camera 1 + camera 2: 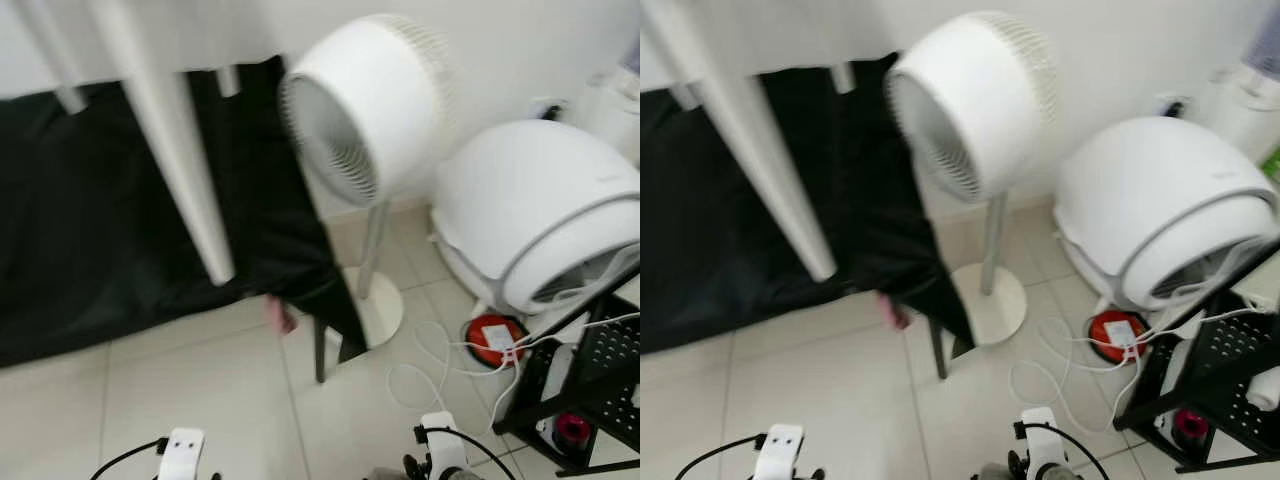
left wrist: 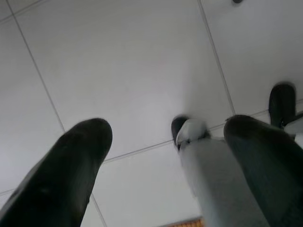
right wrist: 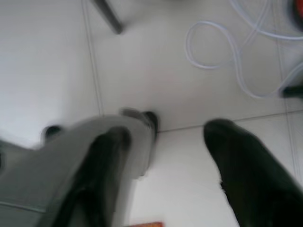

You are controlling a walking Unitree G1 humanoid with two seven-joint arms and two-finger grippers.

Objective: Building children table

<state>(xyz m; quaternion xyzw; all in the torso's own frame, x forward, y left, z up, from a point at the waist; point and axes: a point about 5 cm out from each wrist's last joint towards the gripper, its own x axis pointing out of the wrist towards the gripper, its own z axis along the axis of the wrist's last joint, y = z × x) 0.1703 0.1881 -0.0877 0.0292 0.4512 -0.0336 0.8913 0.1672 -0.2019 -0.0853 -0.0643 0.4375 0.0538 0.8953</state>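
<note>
Table leg (image 1: 175, 150), white and round, slants across the upper left of the head views under a white tabletop edge (image 1: 110, 40), in front of a black cloth (image 1: 70, 260). Left gripper (image 2: 161, 156) and right gripper (image 3: 165, 161) hang over the tiled floor (image 1: 200, 400), jaws spread wide and empty, likely idle since no part is within reach. White fan (image 1: 365, 100) stands just beside the cloth.

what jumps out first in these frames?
A big white pedestal fan stands mid-scene by the wall, its round base on the tiled floor. To its right sits a large white domed appliance with white cables looping over the tiles before it. To its left, white table legs slant down in front of a black cloth. Both tools hang over bare tile, left tool and right tool open.
</note>
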